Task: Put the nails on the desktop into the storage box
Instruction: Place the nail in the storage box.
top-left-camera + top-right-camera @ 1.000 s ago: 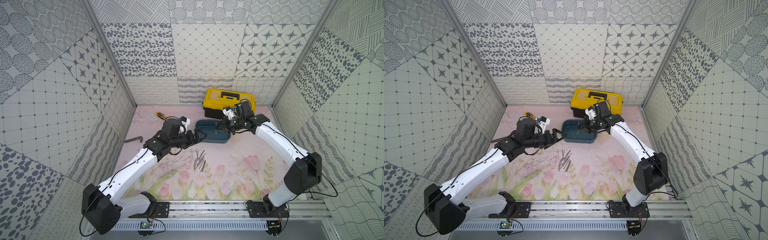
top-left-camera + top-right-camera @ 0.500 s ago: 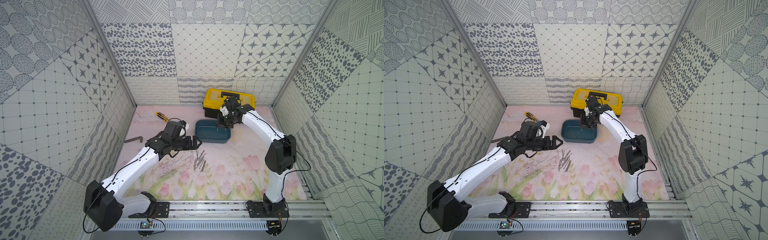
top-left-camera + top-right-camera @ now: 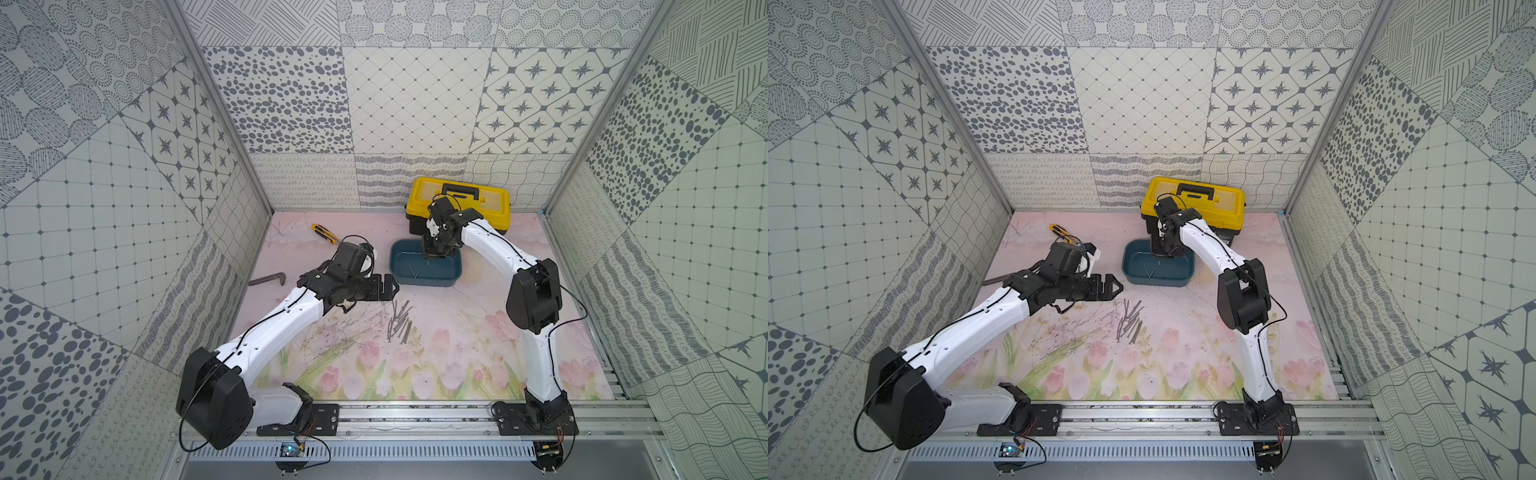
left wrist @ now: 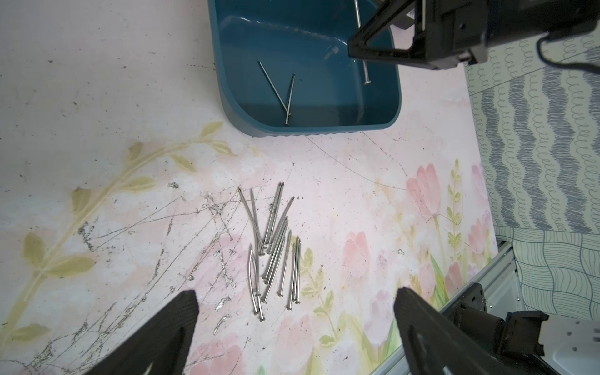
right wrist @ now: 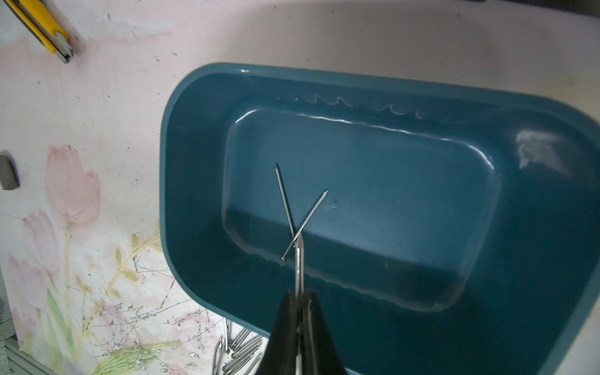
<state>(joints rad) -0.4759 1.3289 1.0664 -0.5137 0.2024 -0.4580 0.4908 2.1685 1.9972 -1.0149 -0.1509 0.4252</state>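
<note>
The left arm has pulled back from the box's edge toward the loose pile since a second ago. The right arm has folded its elbow up and brought its tip over the box.

At the far left, an L-shaped bar [image 3: 268, 279] and a yellow knife [image 3: 326, 234] lie on the bench [image 3: 457, 353]. The left end effector [image 3: 392, 286] hangs wide open and empty, just short of the nails [image 4: 272, 246]. These lie in a loose overlapping bundle, near the box [image 3: 428, 281] but clear of it. Two crossed nails [image 5: 285, 201] already rest inside the box. Above them the right end effector [image 5: 300, 302] is pinched shut on a single nail [image 5: 299, 266] that points down into the box, in front of the yellow toolbox [image 3: 486, 203].

The step in hand looks like the drop, which calls only for the right jaws to part. The left end effector would then need to lower onto the bundle and close on a thin, flat-lying nail, which could easily slip.

Whether the held nail touches the box floor cannot be told. The bundle's count is hard to make out, and the left wrist view cuts off much of the left fingers.
</note>
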